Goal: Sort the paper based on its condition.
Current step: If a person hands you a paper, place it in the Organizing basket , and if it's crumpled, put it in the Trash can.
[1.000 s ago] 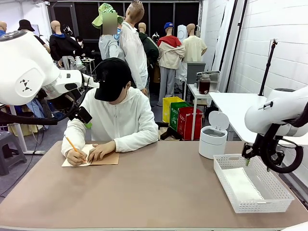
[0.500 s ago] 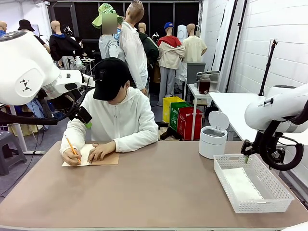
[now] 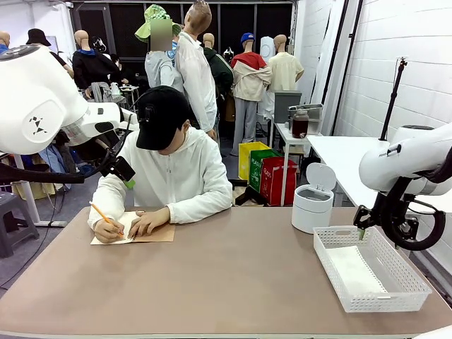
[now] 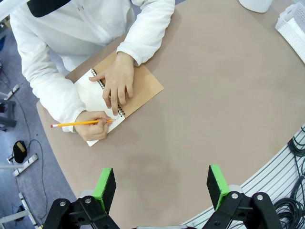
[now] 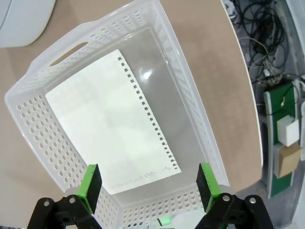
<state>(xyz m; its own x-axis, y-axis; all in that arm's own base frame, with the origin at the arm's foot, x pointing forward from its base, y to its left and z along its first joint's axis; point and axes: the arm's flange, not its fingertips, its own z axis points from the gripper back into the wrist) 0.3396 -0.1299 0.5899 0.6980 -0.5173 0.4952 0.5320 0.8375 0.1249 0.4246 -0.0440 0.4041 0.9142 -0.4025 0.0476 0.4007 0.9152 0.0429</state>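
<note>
The punched holes along one long edge of the paper (image 5: 109, 119) are made out in the right wrist view, where the sheet is seen lying flat on the floor of the white perforated basket (image 5: 198, 129); in the front view it is reduced to a pale strip inside that basket, which is set at the right end of the table (image 3: 233, 282). The right gripper (image 5: 148, 167) is held above the basket, pointing down, its green pads wide apart and nothing between them. The left gripper (image 4: 161, 171) is raised high over the table and is likewise spread, with nothing held. From the left wrist view a spiral notebook (image 4: 143, 88) with a brown kraft cover is looked down on: the person's left hand (image 4: 116, 83) is laid flat across it, and a yellow pencil (image 4: 81, 123) is gripped in the person's right hand (image 4: 93, 131) at the open page. A small white bin (image 3: 313, 201) with its lid up is shown beside the basket in the front view. The print on the coloured bags (image 3: 275, 176) behind is too small to be read
</note>
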